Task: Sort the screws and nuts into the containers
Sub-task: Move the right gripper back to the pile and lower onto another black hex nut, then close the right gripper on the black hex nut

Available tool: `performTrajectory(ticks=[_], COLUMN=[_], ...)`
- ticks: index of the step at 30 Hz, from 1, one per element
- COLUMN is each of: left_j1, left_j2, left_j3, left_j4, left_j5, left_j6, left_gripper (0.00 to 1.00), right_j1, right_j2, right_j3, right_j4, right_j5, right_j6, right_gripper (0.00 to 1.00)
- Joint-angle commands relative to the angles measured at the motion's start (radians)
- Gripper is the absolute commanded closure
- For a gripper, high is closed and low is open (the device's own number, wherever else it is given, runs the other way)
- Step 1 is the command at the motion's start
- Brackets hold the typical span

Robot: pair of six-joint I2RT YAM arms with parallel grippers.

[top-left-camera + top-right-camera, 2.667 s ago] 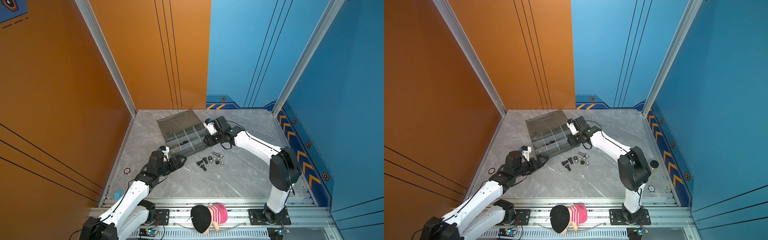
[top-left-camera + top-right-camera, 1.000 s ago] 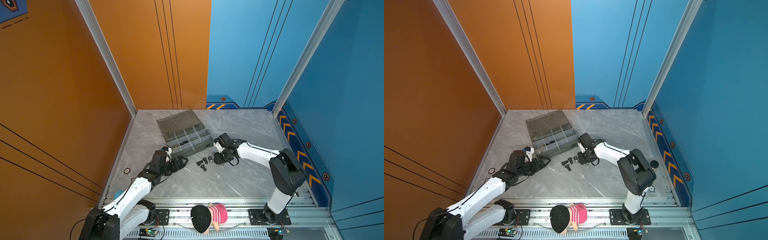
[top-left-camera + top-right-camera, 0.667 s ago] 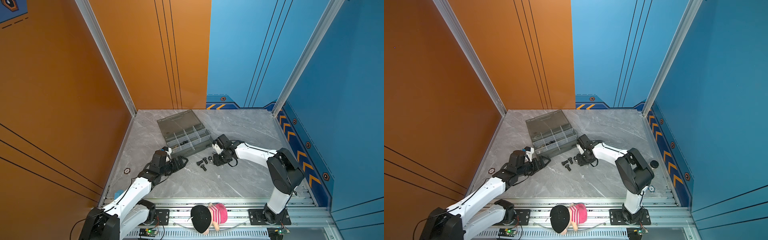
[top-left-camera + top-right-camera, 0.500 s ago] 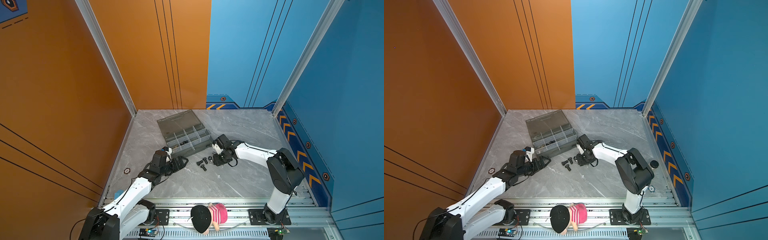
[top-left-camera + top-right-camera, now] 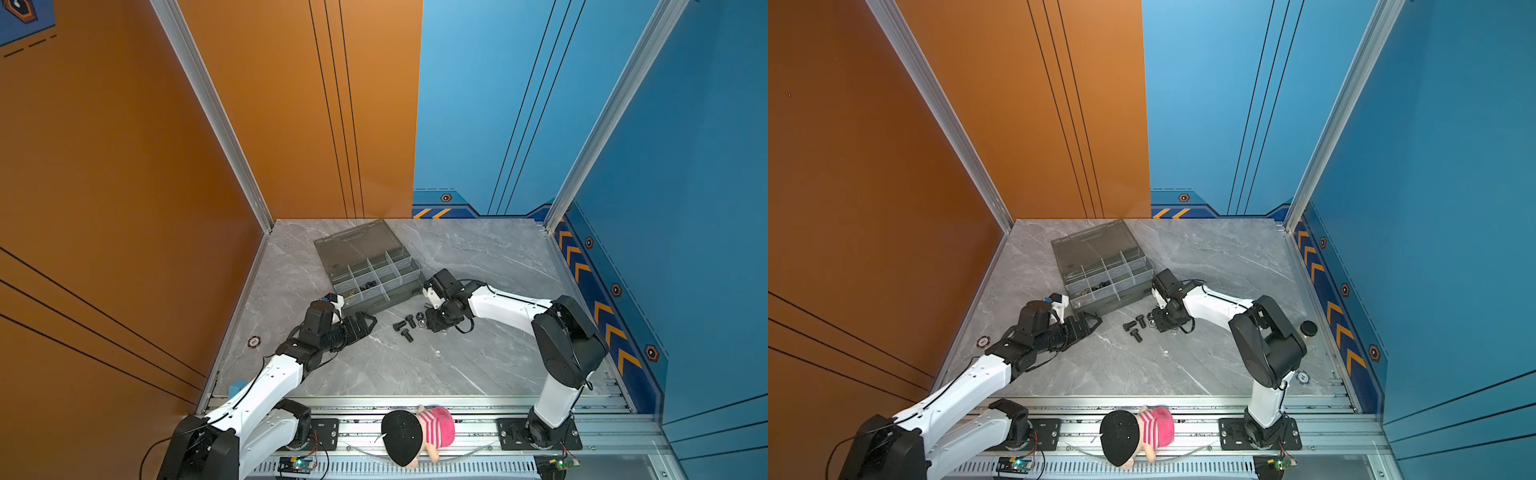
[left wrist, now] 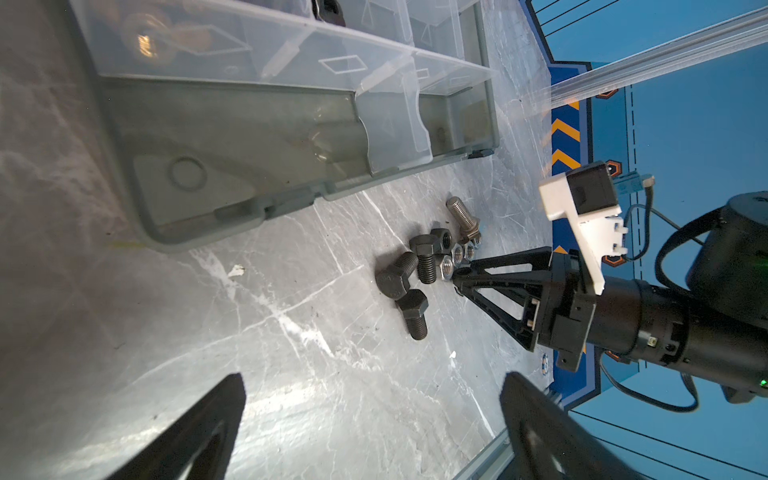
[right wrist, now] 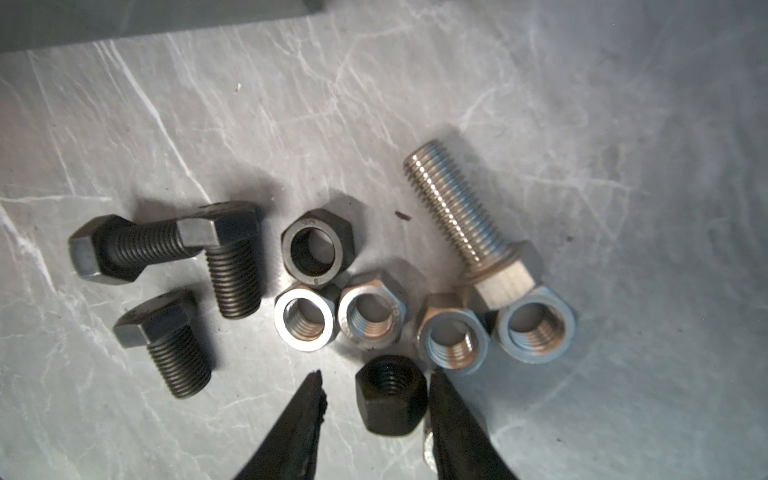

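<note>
Only partly sorted. Inside the case point(image 5: 382, 301): a few dark bits point(image 5: 368, 286) in one middle cell, and maybe brass ones point(image 6: 143, 41) in a near cell, too blurry to be sure. Left to sort, lying on the table point(image 5: 374, 365) at about 5 o'clock from the case: three black bolts point(image 7: 232, 266), one long silver bolt point(image 7: 461, 208), four silver nuts point(image 7: 305, 320), two dark nuts point(image 7: 316, 249). Right hand point(image 7: 376, 376) spread around a black nut point(image 7: 390, 401), one finger touching, a gap on the other side, not pinching yet. Left hand point(image 6: 374, 378) wide apart and empty, at about 7 o'clock from the case.
</note>
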Motion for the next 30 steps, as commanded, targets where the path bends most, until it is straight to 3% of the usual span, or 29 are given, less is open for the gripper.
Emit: performTrajectory(ticks=[1, 24, 30], left_j1=[-0.005, -0.007, -0.006], left_j2=[0.005, 0.003, 0.004], left_j3=[0.012, 0.004, 0.001], left_j4=[0.01, 0.015, 0.019], left_j5=[-0.007, -0.008, -0.008], left_j6=[0.011, 0.01, 0.01], left_gripper=[0.02, 0.02, 0.02], right_j1=[0.006, 0.022, 0.024], right_j2=[0.044, 0.079, 0.081], right_j3=[-0.001, 0.014, 0.014], right_j4=[-0.066, -0.057, -0.058], right_j5=[0.042, 0.057, 0.063], right_j6=[-0.024, 0.0, 0.004], right_gripper=[0.56, 0.6, 0.67])
